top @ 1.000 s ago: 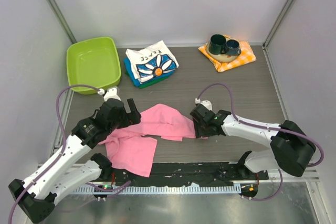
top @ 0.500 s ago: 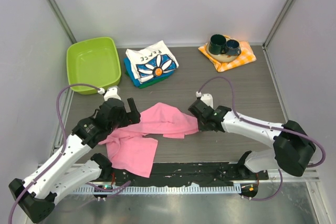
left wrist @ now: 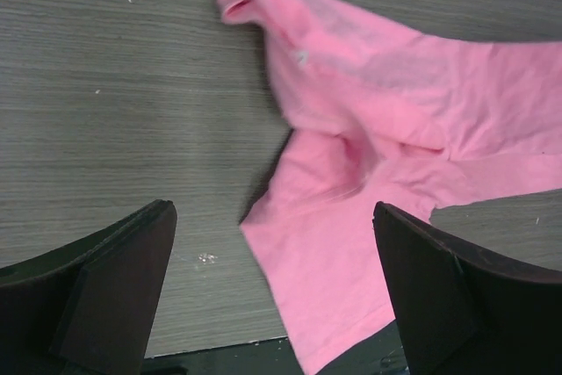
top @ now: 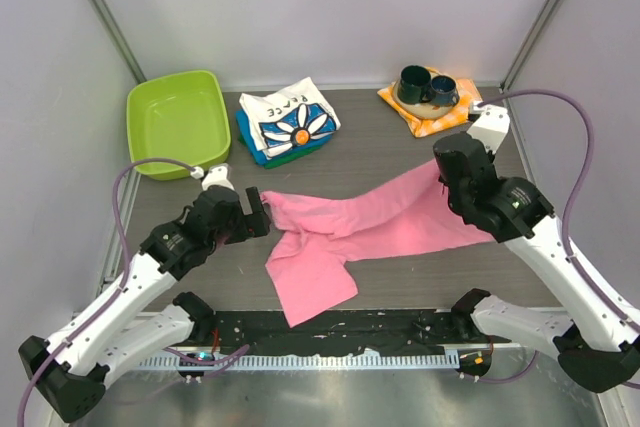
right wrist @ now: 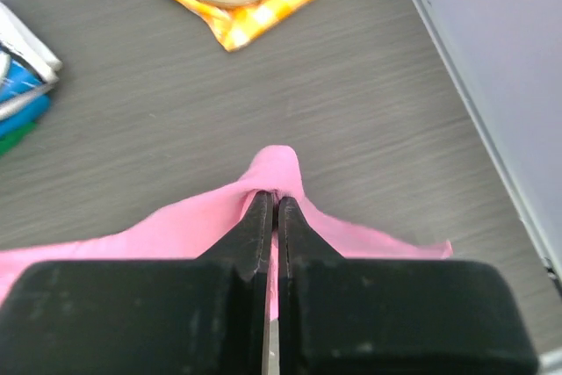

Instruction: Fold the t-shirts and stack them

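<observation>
The pink t-shirt (top: 370, 217) lies stretched across the middle of the table, with one flap hanging toward the near edge. My right gripper (top: 441, 175) is shut on its right end, pinching a raised fold (right wrist: 277, 169) between its fingertips. My left gripper (top: 257, 213) is open at the shirt's left end. In the left wrist view its jaws stand wide apart over the pink cloth (left wrist: 369, 129) and hold nothing. The white daisy "PEACE" t-shirt (top: 292, 119) lies folded on top of blue and green folded ones (top: 262, 154) at the back.
A green bin (top: 178, 122) stands at the back left. An orange-and-white checked cloth (top: 440, 115) with two dark mugs (top: 426, 87) on it lies at the back right, just beyond my right gripper. It also shows in the right wrist view (right wrist: 255, 15). The enclosure walls stand on both sides.
My right gripper has moved far to the back right with the shirt's edge in it, stretching the shirt out. The shirt's near flap slid right. The left arm has barely moved.
</observation>
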Robot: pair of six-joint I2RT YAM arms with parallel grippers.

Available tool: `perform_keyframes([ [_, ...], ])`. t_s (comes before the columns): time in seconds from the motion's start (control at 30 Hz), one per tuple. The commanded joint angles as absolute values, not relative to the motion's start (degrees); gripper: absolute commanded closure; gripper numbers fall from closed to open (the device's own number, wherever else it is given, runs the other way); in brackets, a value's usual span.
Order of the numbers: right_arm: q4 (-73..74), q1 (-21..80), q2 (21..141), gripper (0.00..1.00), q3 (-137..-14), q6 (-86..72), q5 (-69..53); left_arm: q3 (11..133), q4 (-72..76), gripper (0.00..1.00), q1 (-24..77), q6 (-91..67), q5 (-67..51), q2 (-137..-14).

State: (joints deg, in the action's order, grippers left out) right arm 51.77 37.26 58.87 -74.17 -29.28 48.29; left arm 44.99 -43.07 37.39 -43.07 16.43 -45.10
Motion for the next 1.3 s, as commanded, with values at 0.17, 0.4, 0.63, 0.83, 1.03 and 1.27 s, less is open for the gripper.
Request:
perform_keyframes([
  [0.17, 55.11, 36.74, 60.29, 0.99, -69.35, -28.48, 50.01, 43.69, -30.51, 0.08, 37.97, -44.55, 3.43, -50.88],
  [0.4, 53.35, 36.74, 60.21, 0.99, -68.03, -28.39, 48.25, 48.95, -25.31, 0.18, 39.29, -41.76, 2.1, -64.91],
  [0.63, 52.56, 36.65, 59.5, 0.99, -66.19, -27.69, 48.16, 56.41, -23.12, 0.17, 38.33, -37.89, 10.72, -78.54],
  [0.83, 52.12, 36.3, 58.45, 0.99, -65.04, -27.42, 47.37, 62.3, -22.24, 0.17, 34.81, -37.53, 6.16, -90.76],
  [1.03, 51.94, 36.21, 57.57, 0.99, -64.51, -27.25, 47.02, 65.13, -22.51, 0.19, 34.54, -38.84, 2.39, -97.29],
  [1.27, 51.24, 36.04, 57.57, 0.99, -63.63, -27.33, 46.58, 70.92, -23.11, 0.23, 37.88, -36.3, 1.67, -95.02],
])
